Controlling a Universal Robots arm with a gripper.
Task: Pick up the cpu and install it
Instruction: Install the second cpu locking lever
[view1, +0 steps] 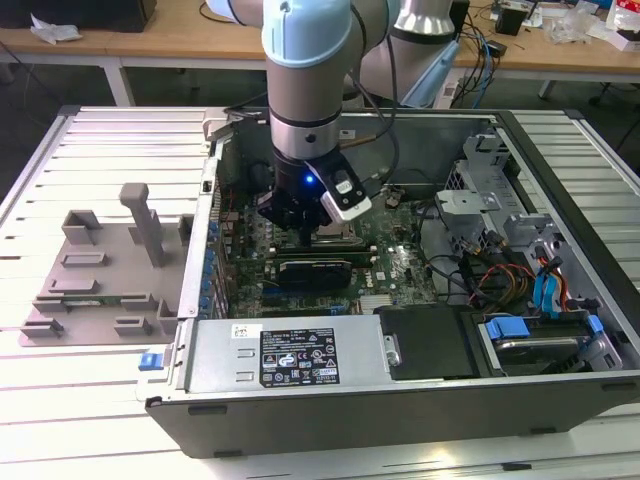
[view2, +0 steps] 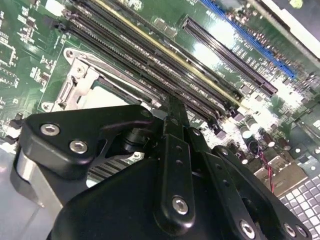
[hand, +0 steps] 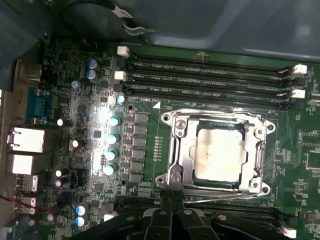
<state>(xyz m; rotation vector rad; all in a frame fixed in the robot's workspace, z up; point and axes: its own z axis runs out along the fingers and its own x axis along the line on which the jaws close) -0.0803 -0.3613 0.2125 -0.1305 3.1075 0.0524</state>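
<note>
— Hovering low over the motherboard, is it? I can see the black pincer (view1: 305, 222) down inside the open grey computer case (view1: 560, 250) in the exterior view.

— Yes, and the small, flat, pale silvery square cpu (hand: 220, 152) lies inside the metal-rimmed socket frame (hand: 172, 150) in the first wrist view. It looks level in the frame, edges parallel to the rim, which I'd judge means it is seated where it belongs.

— So is the pincer gripping it?

— No. In the first wrist view the black fingertips (hand: 175, 212) sit pressed together just beside the frame's edge, apart from the chip, with nothing between them. Clenched on nothing, I'd say.

— Why would it hang so close, then?

— My guess: the arm comes straight down over the socket so the chip drops flat, and the pincer is near where that happens. The frame's lid appears closed, its window leaving the silvery top bare.

— And that big grey plastic tray with upright posts (view1: 100, 270)?

— Out on the slatted white worktop (view1: 80, 400), towards the exterior view's left, well apart from the case. I'd guess it is a parts holder, kept within reach but clear of the case.

— The long black memory slots (hand: 210, 75)?

— Beside the socket, untouched.
</note>
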